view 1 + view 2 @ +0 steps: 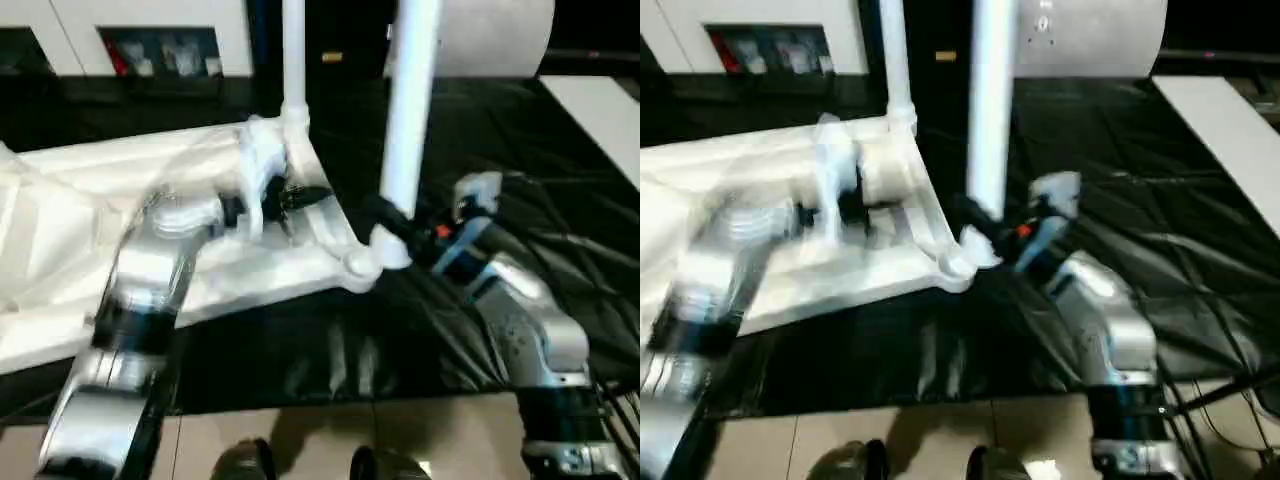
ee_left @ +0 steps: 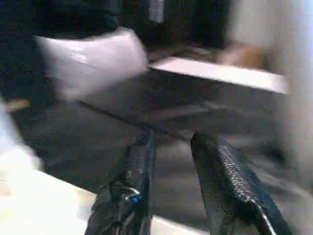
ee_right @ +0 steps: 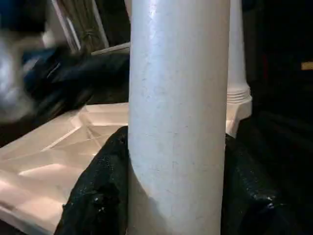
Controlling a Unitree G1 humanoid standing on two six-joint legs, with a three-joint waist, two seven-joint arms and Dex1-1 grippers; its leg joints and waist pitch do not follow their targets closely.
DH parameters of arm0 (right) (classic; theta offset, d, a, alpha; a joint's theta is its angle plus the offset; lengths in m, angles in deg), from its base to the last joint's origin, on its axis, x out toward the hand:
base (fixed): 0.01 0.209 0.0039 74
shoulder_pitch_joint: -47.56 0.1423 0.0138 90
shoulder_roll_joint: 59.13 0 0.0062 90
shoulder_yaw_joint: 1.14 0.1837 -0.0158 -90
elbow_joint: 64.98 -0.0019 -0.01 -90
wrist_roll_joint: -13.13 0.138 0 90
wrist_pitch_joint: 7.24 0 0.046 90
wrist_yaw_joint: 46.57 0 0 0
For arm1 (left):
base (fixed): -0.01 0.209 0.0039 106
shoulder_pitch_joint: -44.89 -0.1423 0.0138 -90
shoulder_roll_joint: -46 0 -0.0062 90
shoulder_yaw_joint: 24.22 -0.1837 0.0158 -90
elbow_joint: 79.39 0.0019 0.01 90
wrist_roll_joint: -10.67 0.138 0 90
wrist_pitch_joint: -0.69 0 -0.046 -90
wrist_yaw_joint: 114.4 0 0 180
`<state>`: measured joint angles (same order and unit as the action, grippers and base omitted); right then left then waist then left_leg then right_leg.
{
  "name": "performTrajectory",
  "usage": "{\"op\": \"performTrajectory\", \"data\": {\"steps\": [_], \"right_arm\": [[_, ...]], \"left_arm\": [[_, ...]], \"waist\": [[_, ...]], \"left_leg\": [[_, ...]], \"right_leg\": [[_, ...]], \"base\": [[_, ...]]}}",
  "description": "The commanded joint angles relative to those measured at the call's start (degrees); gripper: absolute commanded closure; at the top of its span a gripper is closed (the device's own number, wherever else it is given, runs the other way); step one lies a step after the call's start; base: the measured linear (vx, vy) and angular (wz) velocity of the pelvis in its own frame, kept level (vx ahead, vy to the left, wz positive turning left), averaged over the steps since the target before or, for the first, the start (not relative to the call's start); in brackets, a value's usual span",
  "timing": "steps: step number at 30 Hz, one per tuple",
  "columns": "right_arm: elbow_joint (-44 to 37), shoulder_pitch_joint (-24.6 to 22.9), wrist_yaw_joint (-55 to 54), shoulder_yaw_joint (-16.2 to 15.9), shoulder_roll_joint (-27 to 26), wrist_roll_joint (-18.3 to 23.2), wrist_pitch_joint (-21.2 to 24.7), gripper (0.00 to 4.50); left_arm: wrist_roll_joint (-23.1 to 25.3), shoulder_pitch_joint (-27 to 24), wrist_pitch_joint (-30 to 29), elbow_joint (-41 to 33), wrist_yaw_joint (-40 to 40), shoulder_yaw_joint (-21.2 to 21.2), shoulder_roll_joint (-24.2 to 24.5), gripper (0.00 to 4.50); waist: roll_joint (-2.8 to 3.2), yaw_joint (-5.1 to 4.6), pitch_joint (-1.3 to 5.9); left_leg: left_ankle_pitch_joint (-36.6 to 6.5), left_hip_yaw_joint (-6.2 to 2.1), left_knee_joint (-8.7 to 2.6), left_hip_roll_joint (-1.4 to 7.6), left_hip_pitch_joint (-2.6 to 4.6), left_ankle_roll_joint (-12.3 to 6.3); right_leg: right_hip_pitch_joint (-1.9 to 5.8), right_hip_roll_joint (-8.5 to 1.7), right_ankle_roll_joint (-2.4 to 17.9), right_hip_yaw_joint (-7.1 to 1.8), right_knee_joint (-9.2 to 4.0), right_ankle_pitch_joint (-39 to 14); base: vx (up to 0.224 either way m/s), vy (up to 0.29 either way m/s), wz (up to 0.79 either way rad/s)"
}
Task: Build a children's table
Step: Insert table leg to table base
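The children's table top lies upside down on the left, ribbed underside up. One white leg stands upright in its far right corner socket. A second white leg is upright with its lower end at the near right corner socket. My right gripper is shut on this leg low down, and its black fingers show on both sides of the tube. My left gripper hovers over the underside between the two corners. It is open, and its fingers stand apart with nothing between them.
A black cover drapes the work surface to the right and the front. A large white roll stands at the back, with a white board at the far right. Tiled floor and my feet show below the front edge.
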<state>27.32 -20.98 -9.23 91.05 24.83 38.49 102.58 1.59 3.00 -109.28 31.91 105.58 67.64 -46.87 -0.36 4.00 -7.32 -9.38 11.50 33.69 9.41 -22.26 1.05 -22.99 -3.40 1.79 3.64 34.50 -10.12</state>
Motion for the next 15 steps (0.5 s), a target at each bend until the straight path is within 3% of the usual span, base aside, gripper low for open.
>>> {"op": "performTrajectory", "data": {"steps": [1,3,6,7,9,11,13,15], "right_arm": [[-1.0,0.4,-0.2,-1.9,0.3,-1.9,-0.3,2.62],[-0.5,0.7,-0.6,-2.8,0.4,-3.2,-0.5,2.62],[0.5,1.3,-1.9,-3.8,1.1,-5.2,-0.7,2.62],[1.2,1.7,-2.7,-4.1,1.4,-6.0,-0.6,2.62],[2.0,2.1,-3.5,-4.2,1.6,-6.8,-0.1,2.62],[2.6,2.4,-3.8,-4.3,1.6,-7.5,0.0,2.62],[2.7,2.6,-4.1,-4.1,1.7,-7.7,-0.2,2.62],[2.6,2.7,-4.2,-3.7,1.8,-7.5,-0.1,2.62]], "left_arm": [[0.6,3.0,-2.4,1.1,-2.9,-0.4,-2.0,2.69],[0.8,3.3,-3.2,-1.1,-0.1,-3.2,-3.4,2.58],[-1.9,3.2,-5.1,-5.4,2.4,-5.9,-6.1,2.32],[-3.1,2.5,-6.2,-8.7,3.9,-7.6,-6.9,2.26],[-5.3,1.5,-7.7,-13.4,6.0,-10.3,-7.8,2.13],[-7.6,0.9,-8.2,-17.0,7.5,-11.6,-8.5,1.84],[-8.8,0.7,-8.3,-18.3,7.3,-10.7,-9.2,1.72],[-5.9,1.0,-6.4,-15.2,4.7,-8.7,-8.4,1.49]], "waist": [[0.36,0.59,6.22],[0.49,0.84,6.42],[0.36,1.54,6.80],[0.58,1.76,6.91],[0.29,1.78,6.96],[0.42,1.98,6.91],[0.11,1.78,6.40],[0.12,1.68,6.16]], "left_leg": [[-11.2,-2.27,-3.52,4.05,1.72,0.16],[-9.2,-2.22,-3.36,4.11,1.52,-0.49],[-6.2,-2.04,-2.99,4.06,1.30,-1.84],[-5.3,-2.03,-2.85,4.06,1.25,-2.49],[-4.3,-2.01,-2.77,4.14,1.05,-3.21],[-5.2,-1.95,-2.59,4.17,1.08,-3.47],[-7.9,-1.90,-2.70,3.92,1.04,-2.89],[-9.6,-1.98,-2.76,3.80,1.13,-2.15]], "right_leg": [[3.00,-5.97,11.8,-3.19,-4.21,-13.8],[3.04,-6.01,12.4,-3.24,-3.94,-11.5],[3.17,-5.97,13.9,-3.28,-3.25,-6.4],[3.17,-6.00,14.5,-3.22,-3.09,-4.5],[3.33,-5.99,15.1,-3.17,-2.71,-2.6],[3.26,-6.07,15.3,-3.17,-2.89,-4.1],[3.17,-5.86,13.6,-3.09,-3.69,-9.9],[2.99,-5.74,11.9,-3.08,-4.23,-14.8]], "base": [[0.000,0.000,0.00],[0.000,0.000,0.00],[0.000,0.000,0.00],[0.000,0.000,0.00],[0.000,0.000,0.00],[0.000,0.000,0.00],[0.000,0.000,0.00],[0.000,0.000,0.00]]}}
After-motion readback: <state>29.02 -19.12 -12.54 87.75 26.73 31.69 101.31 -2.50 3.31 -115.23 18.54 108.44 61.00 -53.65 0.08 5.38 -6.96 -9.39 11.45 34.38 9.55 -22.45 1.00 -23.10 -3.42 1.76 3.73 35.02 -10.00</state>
